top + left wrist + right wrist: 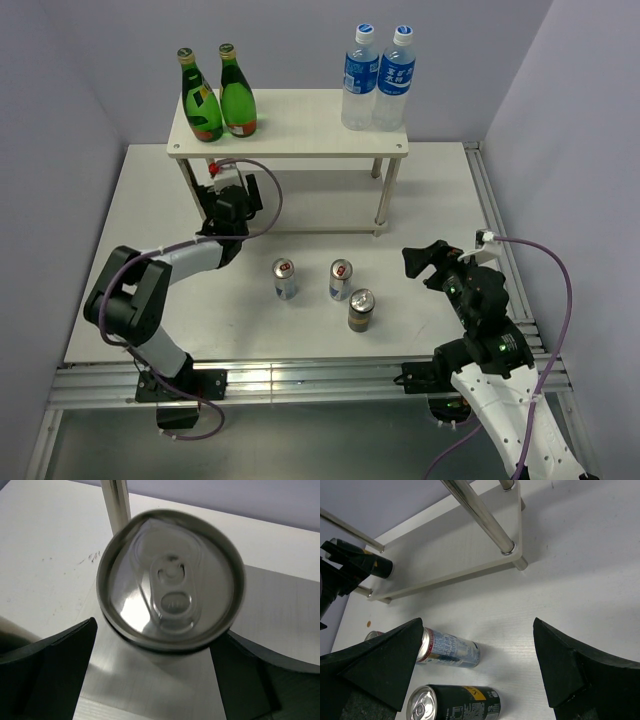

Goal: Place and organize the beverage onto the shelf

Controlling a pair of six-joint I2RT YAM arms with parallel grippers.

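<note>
Left gripper (157,632) is spread wide, a finger on each side of a dark can (170,575) standing on the shelf's (300,125) lower board beside a leg. Right gripper (477,625), lower right, gapes too and holds nothing. Green bottles (203,105) are upper left on the top board. Silver cans (284,279) and a second dark can (361,311) stand centre-frame on the table (150,230).

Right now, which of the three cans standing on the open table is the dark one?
The dark can, lowest in the top view, at the group's right. The left silver can and middle silver can behind it bear red marks.
</note>
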